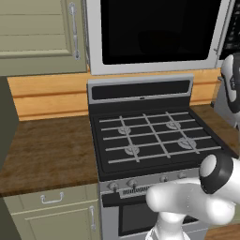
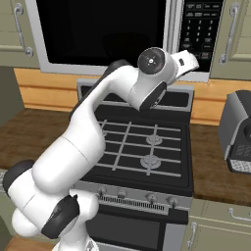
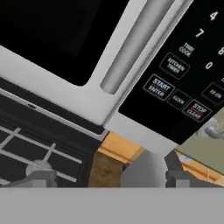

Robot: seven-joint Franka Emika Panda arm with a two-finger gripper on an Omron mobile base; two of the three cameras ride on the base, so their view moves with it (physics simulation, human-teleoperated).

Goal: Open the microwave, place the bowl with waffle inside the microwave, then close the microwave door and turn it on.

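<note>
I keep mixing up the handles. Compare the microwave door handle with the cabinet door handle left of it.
The microwave door handle is a thick straight silver bar running flush along the door's right edge; the cabinet door handle is a thin curved metal pull standing off a beige panel. The first sits beside the button panel, the second beside the microwave. Both are vertical and metallic.

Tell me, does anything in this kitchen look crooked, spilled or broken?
Nothing stands out. The microwave door sits shut and square, its handle straight, the stove grates lie level, and the wooden counter shows no spill. The open tool hangs near the button panel, touching nothing.
</note>
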